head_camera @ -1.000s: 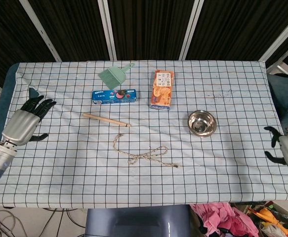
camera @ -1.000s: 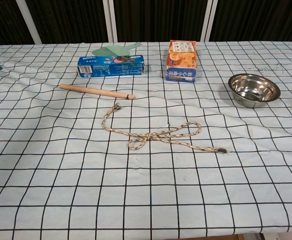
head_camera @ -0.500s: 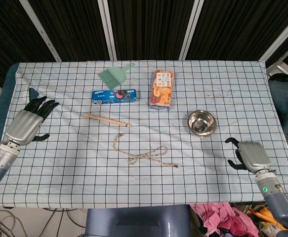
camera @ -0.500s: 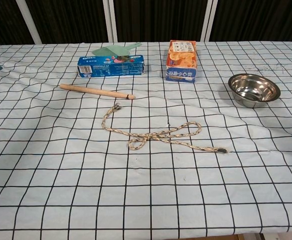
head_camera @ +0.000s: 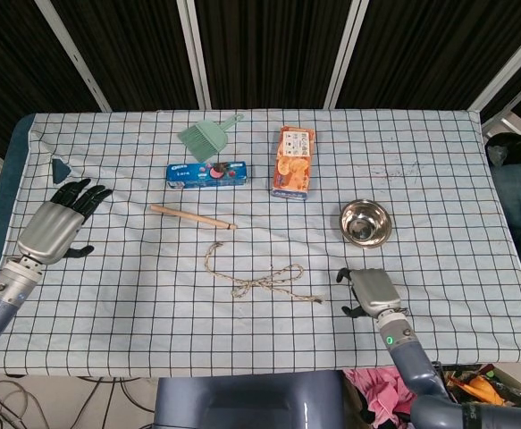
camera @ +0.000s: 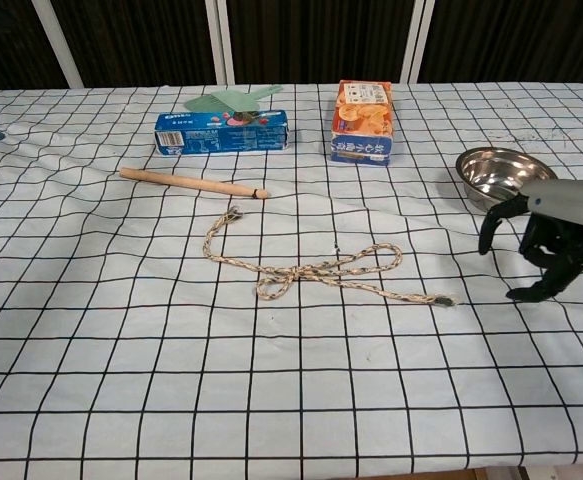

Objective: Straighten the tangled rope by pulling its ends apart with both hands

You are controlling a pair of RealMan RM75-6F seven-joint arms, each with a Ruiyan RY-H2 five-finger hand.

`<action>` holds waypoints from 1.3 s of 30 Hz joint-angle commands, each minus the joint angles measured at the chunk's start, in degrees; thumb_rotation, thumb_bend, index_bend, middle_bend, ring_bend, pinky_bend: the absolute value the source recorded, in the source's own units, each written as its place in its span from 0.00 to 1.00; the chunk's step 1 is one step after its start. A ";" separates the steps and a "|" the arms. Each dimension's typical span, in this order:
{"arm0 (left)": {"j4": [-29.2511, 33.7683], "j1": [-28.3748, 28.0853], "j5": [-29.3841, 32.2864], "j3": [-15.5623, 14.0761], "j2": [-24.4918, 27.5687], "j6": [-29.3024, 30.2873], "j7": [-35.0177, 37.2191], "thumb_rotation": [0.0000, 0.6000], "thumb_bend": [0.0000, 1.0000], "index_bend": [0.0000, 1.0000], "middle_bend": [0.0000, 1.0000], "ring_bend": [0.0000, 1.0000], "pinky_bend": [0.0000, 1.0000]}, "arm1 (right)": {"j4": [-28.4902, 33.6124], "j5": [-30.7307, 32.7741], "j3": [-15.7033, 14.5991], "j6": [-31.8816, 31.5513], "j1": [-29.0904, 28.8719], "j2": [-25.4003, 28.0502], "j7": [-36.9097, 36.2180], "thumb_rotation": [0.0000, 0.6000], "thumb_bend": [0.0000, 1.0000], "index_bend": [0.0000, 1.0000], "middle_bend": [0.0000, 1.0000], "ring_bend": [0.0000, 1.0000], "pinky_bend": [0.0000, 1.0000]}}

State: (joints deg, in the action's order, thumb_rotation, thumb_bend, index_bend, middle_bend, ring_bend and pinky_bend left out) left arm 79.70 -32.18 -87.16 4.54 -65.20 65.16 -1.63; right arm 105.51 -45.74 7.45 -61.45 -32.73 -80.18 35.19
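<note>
The tangled tan rope (head_camera: 256,276) (camera: 309,264) lies mid-table, knotted in the middle, one end up-left by the wooden stick and one frayed end (camera: 441,299) to the right. My right hand (head_camera: 368,290) (camera: 551,235) hovers just right of that frayed end, fingers apart, holding nothing and not touching the rope. Over the table's left edge my left hand (head_camera: 56,229) is spread open, far from the rope; only the head view shows it.
A wooden stick (head_camera: 192,217) lies just above the rope's left end. Behind are a blue cookie box (head_camera: 206,174), an orange snack box (head_camera: 293,162) and a green dustpan (head_camera: 204,137). A steel bowl (head_camera: 365,222) stands just beyond my right hand.
My right hand has swept in from the table's right edge leftward to just beside the rope's frayed end. My left hand has drifted slightly inward. The rope has not moved.
</note>
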 commanded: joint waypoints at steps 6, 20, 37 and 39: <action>-0.77 -0.05 0.01 -0.19 -0.58 -0.18 0.21 1.00 0.07 0.09 0.11 0.03 0.13 | 0.87 5.77 0.89 -4.81 -2.44 -6.24 4.54 1.00 0.13 0.41 0.88 0.93 1.00; -0.94 -0.12 -0.36 -0.44 -0.84 -0.02 -0.12 1.00 0.07 0.09 0.11 0.03 0.13 | -4.14 8.55 2.00 -8.25 -3.98 -13.52 4.79 1.00 0.29 0.46 0.89 0.94 1.00; -1.64 -0.66 -0.15 -0.52 -1.36 -0.98 -0.43 1.00 0.07 0.09 0.11 0.03 0.13 | -8.56 9.79 1.96 -9.65 -4.49 -18.35 5.55 1.00 0.28 0.52 0.89 0.94 1.00; -1.82 -0.86 0.05 -0.47 -1.57 -1.39 -0.50 1.00 0.07 0.09 0.11 0.03 0.13 | -8.85 9.99 1.96 -9.73 -4.58 -18.61 5.87 1.00 0.27 0.53 0.89 0.94 1.00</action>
State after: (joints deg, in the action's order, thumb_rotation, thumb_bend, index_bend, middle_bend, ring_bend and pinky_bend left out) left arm 77.95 -32.96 -87.17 4.04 -66.70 63.86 -2.10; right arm 96.71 -35.79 9.42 -71.15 -37.27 -98.73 41.00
